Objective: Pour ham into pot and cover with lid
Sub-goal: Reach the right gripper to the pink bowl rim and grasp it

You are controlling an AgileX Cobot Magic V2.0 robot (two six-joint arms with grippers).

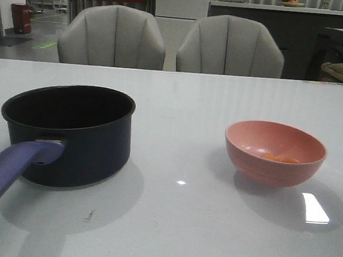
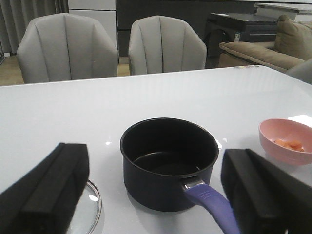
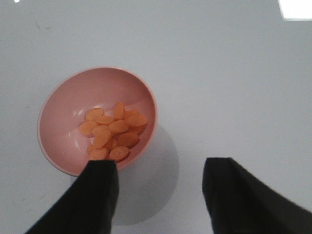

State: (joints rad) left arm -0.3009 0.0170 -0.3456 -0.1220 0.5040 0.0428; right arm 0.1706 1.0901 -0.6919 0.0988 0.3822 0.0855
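Pot (image 1: 75, 133): a deep dark navy saucepan, upright on the white surface (image 1: 199, 227), on the robot's left side; its mouth opens upward and the inside looks bare in the left wrist view.
Pot handle (image 1: 5, 171): long, purple-blue, its long axis running from the pot's near wall toward the robot and slightly to the left.
Ham (image 3: 113, 130): small flat orange-pink slices heaped in the bottom of the pink bowl (image 1: 274, 152); only a few show over the rim from the front.
Pink bowl: upright on the surface to the right, well apart from the pot, with bare surface between them.
Lid (image 2: 90, 207): lies flat on the surface just left of the pot, near the handle side; only its steel rim and some glass show, and the knob is not visible.
Left pincer (image 2: 156, 195): fingers spread wide, holding nothing, behind the pot's handle side, the handle below and ahead of them.
Right pincer (image 3: 161, 195): fingers apart, empty, above the surface, one finger (image 3: 97, 195) overlapping the bowl's rim in the view but not touching it.
Surroundings: two grey chairs (image 1: 113, 36) at the far edge of the surface.
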